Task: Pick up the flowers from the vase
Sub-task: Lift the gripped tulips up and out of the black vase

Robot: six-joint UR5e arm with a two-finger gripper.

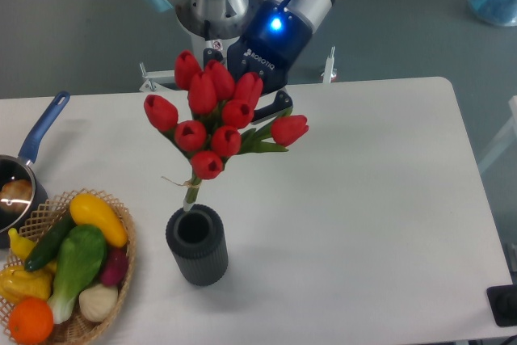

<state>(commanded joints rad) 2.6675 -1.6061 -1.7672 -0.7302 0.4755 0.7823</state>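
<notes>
Red flowers (212, 115) are up in the air over the grey vase (196, 245) on the white counter (363, 199). The claw (275, 111), marked ROBOTIQ, is sitting behind them; its grip is hiding, so I cannot tell.

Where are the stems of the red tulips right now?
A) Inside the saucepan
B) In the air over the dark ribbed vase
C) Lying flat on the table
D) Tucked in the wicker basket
B: the tulips lean up and their tied stems end in the air over the mouth of the vase, with the gripper behind the blooms.
</notes>
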